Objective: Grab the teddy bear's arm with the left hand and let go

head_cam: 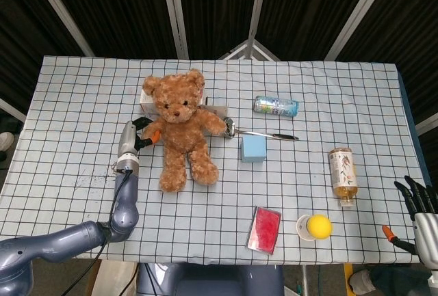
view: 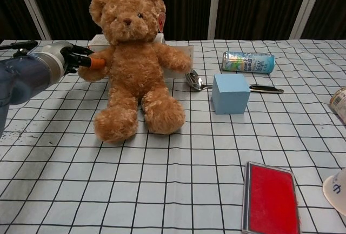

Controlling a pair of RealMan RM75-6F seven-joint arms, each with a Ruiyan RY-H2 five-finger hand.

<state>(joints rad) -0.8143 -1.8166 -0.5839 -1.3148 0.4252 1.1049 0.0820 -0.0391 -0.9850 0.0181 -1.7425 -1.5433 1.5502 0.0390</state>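
The brown teddy bear (head_cam: 179,128) (view: 135,66) sits upright left of the table's middle, facing me. My left hand (head_cam: 140,132) (view: 75,58) grips the bear's arm (view: 96,71) on the left side of the views, with the orange-tipped thumb lying on the fur and dark fingers wrapped behind it. My right hand (head_cam: 419,207) hangs off the table's near right corner, its fingers apart and holding nothing; the chest view does not show it.
Behind the bear stands a white box (head_cam: 146,98). A spoon (head_cam: 256,132), a blue cube (view: 231,93), a lying can (view: 247,61) and a lying bottle (head_cam: 341,175) are to the right. A red case (view: 270,197) and a yellow ball on an upside-down cup (head_cam: 317,226) lie near the front edge.
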